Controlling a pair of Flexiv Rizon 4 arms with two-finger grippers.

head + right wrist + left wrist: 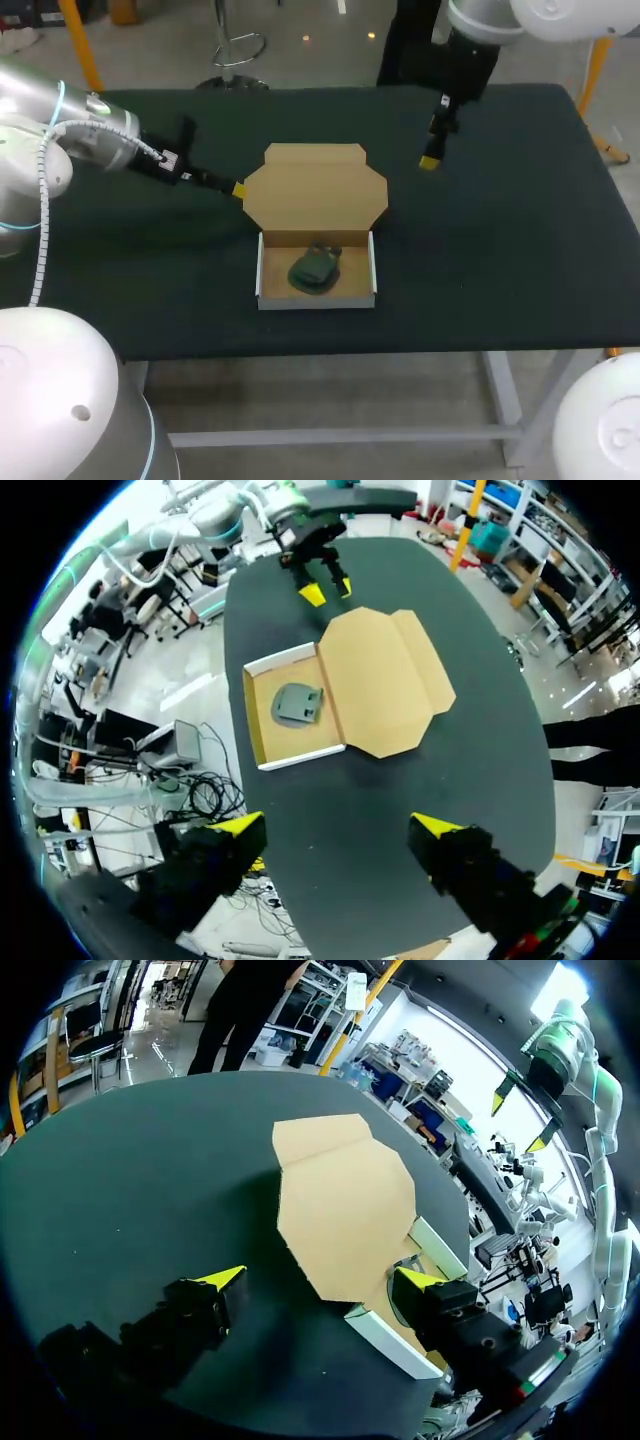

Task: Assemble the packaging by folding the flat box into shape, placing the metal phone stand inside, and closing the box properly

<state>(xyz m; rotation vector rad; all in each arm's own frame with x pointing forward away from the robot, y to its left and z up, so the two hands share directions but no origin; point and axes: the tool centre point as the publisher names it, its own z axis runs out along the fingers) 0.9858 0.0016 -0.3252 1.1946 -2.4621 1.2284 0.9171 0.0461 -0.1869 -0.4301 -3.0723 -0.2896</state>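
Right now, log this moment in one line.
box: folded, lid open flat | phone stand: inside | left claw: open, at lid's left edge | right claw: open, clear of box | next: close lid

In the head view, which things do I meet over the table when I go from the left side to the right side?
left gripper, jaws open → cardboard box, lid lying open → right gripper, jaws open

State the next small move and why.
Probably lift the lid with the left gripper and fold it toward the box: the phone stand already lies inside, the lid lies flat open, and that gripper sits open at its edge.
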